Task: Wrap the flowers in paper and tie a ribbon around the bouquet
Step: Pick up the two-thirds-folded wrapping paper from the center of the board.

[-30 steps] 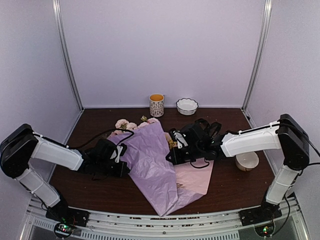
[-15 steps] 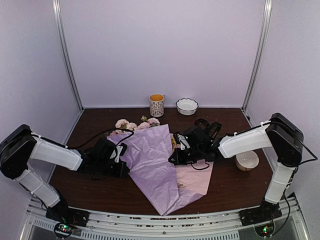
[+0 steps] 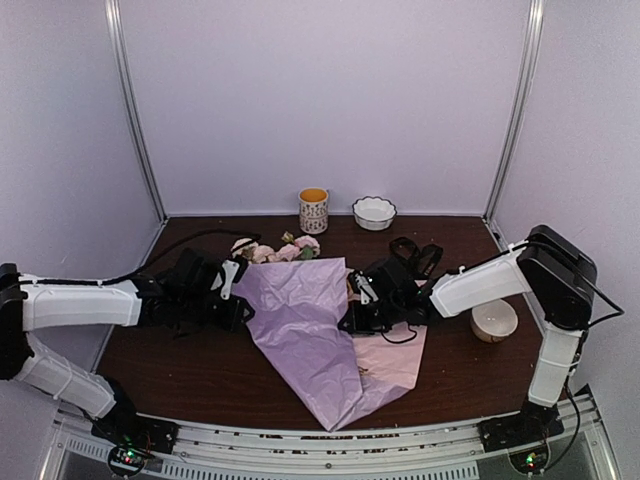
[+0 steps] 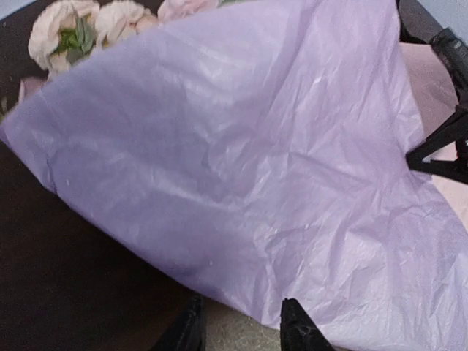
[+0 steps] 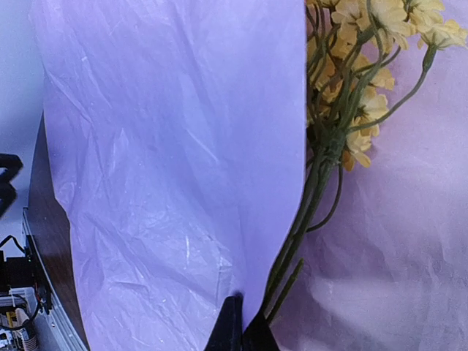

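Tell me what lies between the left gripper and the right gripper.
The lilac paper, lying over the flowers, fills the stretch from the left gripper to the right gripper; the top view shows it.

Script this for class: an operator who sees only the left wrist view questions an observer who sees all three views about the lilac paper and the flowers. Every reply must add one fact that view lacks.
Operator: Is the right tool gripping anything?
Observer: Yes, it is shut on the edge of the thin lilac tissue-paper sheet.
Operator: Any blooms besides the pale pink roses?
Observer: Yes, small yellow blossoms on green stems lie beside that edge.
Operator: What stands beyond the roses?
Observer: A patterned white cup and a scalloped white bowl.
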You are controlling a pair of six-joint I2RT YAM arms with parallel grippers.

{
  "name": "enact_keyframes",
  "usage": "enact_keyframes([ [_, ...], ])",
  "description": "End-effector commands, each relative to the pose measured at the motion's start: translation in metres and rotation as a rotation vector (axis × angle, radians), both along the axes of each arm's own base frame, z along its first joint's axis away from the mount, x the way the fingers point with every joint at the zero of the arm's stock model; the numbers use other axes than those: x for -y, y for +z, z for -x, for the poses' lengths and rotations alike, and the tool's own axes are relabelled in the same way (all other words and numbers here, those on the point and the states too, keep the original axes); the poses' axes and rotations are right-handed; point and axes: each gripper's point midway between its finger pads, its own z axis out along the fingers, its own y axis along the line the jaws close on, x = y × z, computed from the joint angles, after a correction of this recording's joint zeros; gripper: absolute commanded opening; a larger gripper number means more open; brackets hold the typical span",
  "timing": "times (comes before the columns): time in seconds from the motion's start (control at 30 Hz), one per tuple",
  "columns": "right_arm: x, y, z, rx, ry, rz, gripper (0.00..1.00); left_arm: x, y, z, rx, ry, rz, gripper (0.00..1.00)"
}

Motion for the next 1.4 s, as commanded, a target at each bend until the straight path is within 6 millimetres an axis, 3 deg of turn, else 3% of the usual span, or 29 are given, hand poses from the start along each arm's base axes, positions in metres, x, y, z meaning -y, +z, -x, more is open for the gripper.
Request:
enact_keyframes([
  [0.0,-0.001,-0.006,-0.010,-0.010,-0.037,0.004,0.00,0.014,0.028,-0.031,0.105,-0.030,-0.050,0.39],
  [0.17,0.005,-0.009,-0.010,-0.006,-0.060,0.038,0.03,0.072,0.024,-0.055,0.048,-0.126,0.072,0.41],
  [0.3,0.008,-0.009,-0.008,0.000,-0.059,0.064,0.05,0.103,0.014,-0.074,0.016,-0.154,0.092,0.48],
  [0.53,0.008,-0.009,-0.006,0.004,-0.055,0.081,0.07,0.129,-0.008,-0.096,-0.018,-0.171,0.040,0.52],
  [0.7,0.015,0.012,-0.009,0.054,-0.068,0.107,0.11,0.129,-0.035,-0.102,-0.067,-0.143,-0.025,0.52],
  [0.8,0.038,0.034,-0.011,0.130,-0.101,0.200,0.18,0.128,-0.047,-0.100,-0.090,-0.143,-0.037,0.52],
  [0.97,0.102,0.061,-0.003,0.213,-0.210,0.349,0.27,0.128,-0.060,-0.097,-0.117,-0.145,-0.043,0.52],
  [1.03,0.130,0.057,0.003,0.201,-0.264,0.375,0.30,0.128,-0.060,-0.096,-0.117,-0.147,-0.041,0.52],
  [1.17,0.178,0.028,0.016,0.094,-0.370,0.301,0.37,0.129,-0.060,-0.096,-0.115,-0.149,-0.033,0.52],
  [1.23,0.190,0.011,0.023,0.042,-0.406,0.235,0.38,0.129,-0.060,-0.096,-0.116,-0.150,-0.030,0.52],
  [1.37,0.197,-0.002,0.022,0.004,-0.448,0.142,0.39,0.130,-0.060,-0.093,-0.117,-0.154,-0.029,0.52],
])
